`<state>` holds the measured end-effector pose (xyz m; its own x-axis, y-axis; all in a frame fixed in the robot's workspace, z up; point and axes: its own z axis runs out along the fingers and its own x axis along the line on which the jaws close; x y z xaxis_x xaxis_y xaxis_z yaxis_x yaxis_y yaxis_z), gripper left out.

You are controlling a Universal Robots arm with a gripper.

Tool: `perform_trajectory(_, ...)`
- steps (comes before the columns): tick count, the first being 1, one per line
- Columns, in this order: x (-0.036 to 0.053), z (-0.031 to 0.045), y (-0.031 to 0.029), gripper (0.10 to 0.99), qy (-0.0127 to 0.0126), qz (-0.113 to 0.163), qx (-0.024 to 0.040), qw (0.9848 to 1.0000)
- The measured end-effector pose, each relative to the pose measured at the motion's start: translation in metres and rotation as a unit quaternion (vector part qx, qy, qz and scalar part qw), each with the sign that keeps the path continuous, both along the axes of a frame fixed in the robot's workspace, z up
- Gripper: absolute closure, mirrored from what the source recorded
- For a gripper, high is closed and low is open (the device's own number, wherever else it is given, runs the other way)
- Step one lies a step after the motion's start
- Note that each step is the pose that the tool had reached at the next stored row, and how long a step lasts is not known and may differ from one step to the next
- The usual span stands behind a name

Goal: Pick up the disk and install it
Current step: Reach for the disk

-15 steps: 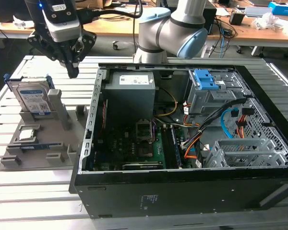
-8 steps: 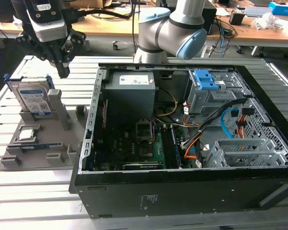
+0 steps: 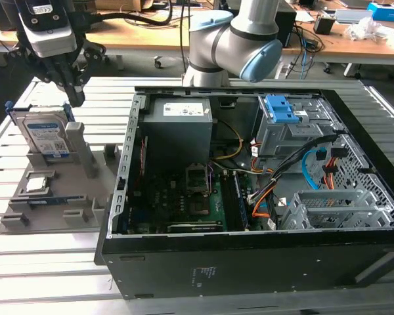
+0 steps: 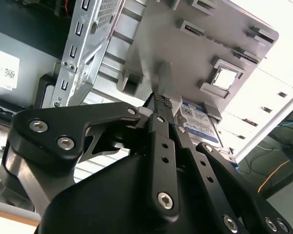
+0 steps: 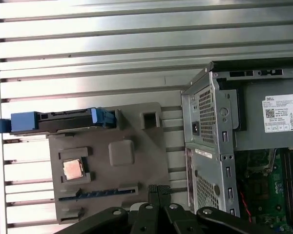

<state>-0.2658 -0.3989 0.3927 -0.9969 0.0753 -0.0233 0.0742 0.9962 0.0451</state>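
Standing on its long edge in a slot of the grey fixture [image 3: 56, 200], the disk [image 3: 46, 134] rests on the slatted metal table [image 3: 39, 275], at the exterior view's left of the open computer case [image 3: 249, 262] and well apart from the blue-fronted drive cage [image 3: 282, 118] inside it. A small square chip [image 3: 38, 185] lies in a recess of the same fixture. The gripper [image 3: 75, 98] hangs just above the upper rear corner of the disk without touching it. Its jaws appear closed on nothing, and in the first wrist view the tips meet. That view presents the disk edge-on, with blue pieces at its two ends and a dark stretch between them. Treat the disk as rigid, dense for its size and sensitive to shock. Its metal faces are probably smooth and may slip under light pressure. Take hold across the two broad faces near the middle of the upper edge. The plastic rails are likely to flex and make a poorer seat.
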Motion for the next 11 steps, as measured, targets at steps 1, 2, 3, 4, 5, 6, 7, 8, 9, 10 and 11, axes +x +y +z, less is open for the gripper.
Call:
perform_trajectory(1, -0.0038, 0.0000, 0.0000, 0.980, 0.0000, 0.000, 0.0000, 1.0000)
perform_trajectory(2, -0.0067, 0.0000, 0.0000, 0.980, 0.0000, 0.000, 0.0000, 1.0000)
perform_trajectory(3, -0.0096, 0.0000, 0.0000, 0.980, 0.0000, 0.000, 0.0000, 1.0000)
perform_trajectory(4, -0.0122, 0.0000, 0.0000, 0.980, 0.0000, 0.000, 0.0000, 1.0000)
perform_trajectory(5, -0.0140, 0.0000, 0.0000, 0.980, 0.0000, 0.000, 0.0000, 1.0000)
perform_trajectory(6, -0.0154, 0.0000, 0.0000, 0.980, 0.0000, 0.000, 0.0000, 1.0000)
perform_trajectory(7, -0.0173, 0.0000, 0.0000, 0.980, 0.0000, 0.000, 0.0000, 1.0000)
perform_trajectory(8, -0.0185, 0.0000, 0.0000, 0.980, 0.0000, 0.000, 0.0000, 1.0000)
perform_trajectory(9, -0.0200, -0.0001, 0.0000, 0.980, 0.0000, 0.000, 0.0000, 1.0000)
perform_trajectory(10, -0.0214, 0.0000, 0.0000, 0.980, 0.0000, 0.000, 0.0000, 1.0000)
perform_trajectory(11, -0.0228, 0.0000, 0.0000, 0.980, 0.0000, 0.000, 0.0000, 1.0000)
